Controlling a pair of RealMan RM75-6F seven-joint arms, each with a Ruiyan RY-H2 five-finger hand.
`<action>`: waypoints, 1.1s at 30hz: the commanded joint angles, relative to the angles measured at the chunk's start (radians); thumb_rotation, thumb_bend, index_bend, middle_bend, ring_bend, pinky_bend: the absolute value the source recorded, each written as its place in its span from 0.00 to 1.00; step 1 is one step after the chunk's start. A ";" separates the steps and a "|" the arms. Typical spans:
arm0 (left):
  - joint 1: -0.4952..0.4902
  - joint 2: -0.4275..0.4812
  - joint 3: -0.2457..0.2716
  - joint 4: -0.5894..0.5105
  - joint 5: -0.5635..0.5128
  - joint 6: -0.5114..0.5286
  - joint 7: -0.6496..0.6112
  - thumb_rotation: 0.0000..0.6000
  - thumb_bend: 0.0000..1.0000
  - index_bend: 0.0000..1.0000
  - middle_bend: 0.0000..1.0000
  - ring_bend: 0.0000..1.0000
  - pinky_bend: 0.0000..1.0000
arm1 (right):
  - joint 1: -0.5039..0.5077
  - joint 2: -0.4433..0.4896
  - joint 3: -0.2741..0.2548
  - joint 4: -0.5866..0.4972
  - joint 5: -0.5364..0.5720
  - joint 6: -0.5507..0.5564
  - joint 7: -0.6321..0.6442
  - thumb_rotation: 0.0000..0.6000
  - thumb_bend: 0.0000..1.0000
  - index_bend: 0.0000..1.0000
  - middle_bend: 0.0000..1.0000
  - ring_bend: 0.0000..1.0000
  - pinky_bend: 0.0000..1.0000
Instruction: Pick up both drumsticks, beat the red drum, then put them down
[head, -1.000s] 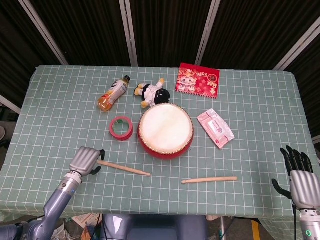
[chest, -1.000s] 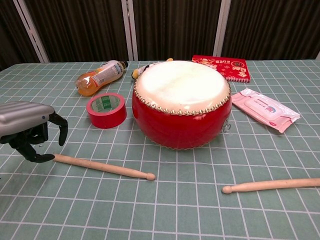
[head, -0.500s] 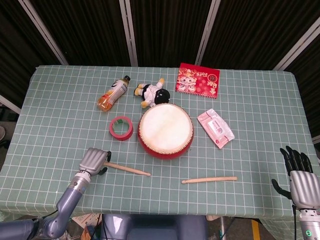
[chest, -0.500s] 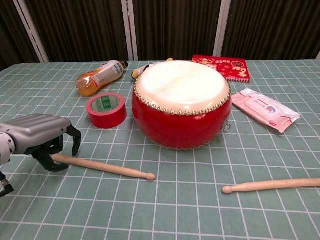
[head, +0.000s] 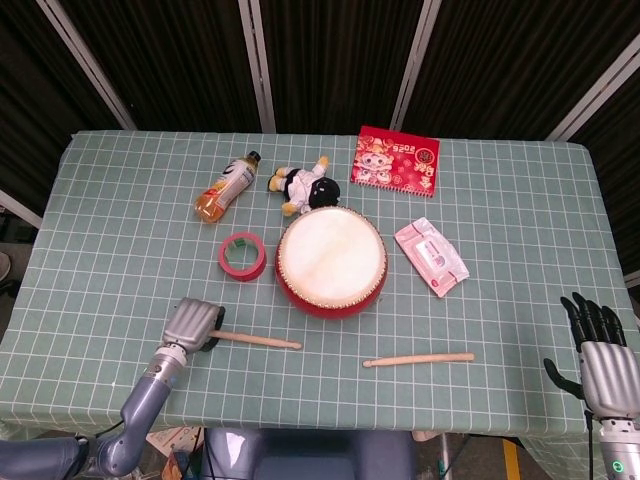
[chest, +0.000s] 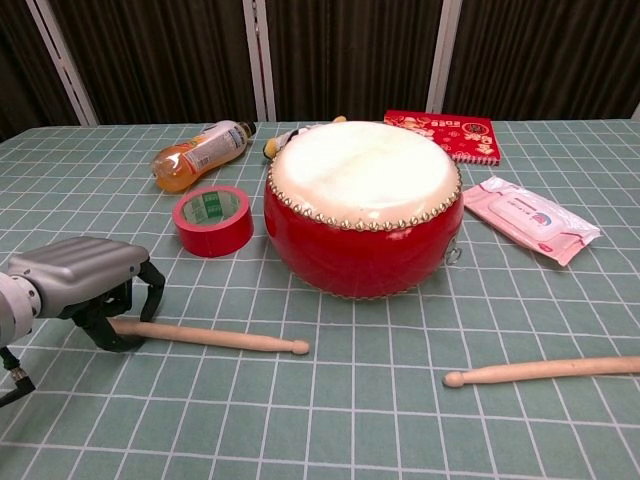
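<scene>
The left drumstick (chest: 215, 337) lies flat on the worktop (head: 120, 250) in front of the red drum (chest: 362, 205), its long axis running left to right with the tip toward the drum side, and the left hand (chest: 85, 285) sits over its butt end with fingers (chest: 152, 290) curled down around it, though whether they actually grip the stick cannot be told. The right drumstick (head: 418, 358) lies well apart to the right, also crosswise with its tip pointing left. The right hand (head: 598, 350) hangs above the worktop near its right edge, holding nothing, fingers straight and apart.
</scene>
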 joint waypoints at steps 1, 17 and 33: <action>0.009 0.019 0.000 -0.018 0.010 0.013 -0.027 1.00 0.59 0.75 1.00 1.00 1.00 | 0.000 0.000 0.000 0.000 0.000 0.000 -0.001 1.00 0.32 0.00 0.00 0.00 0.00; 0.134 0.350 -0.027 -0.305 0.197 0.149 -0.347 1.00 0.60 0.76 1.00 1.00 1.00 | 0.003 -0.020 -0.002 0.024 -0.079 0.050 0.035 1.00 0.32 0.12 0.58 0.61 0.56; 0.252 0.585 -0.003 -0.370 0.346 0.235 -0.593 1.00 0.60 0.76 1.00 1.00 1.00 | 0.074 -0.116 -0.065 -0.135 -0.038 -0.165 -0.348 1.00 0.32 0.41 1.00 1.00 1.00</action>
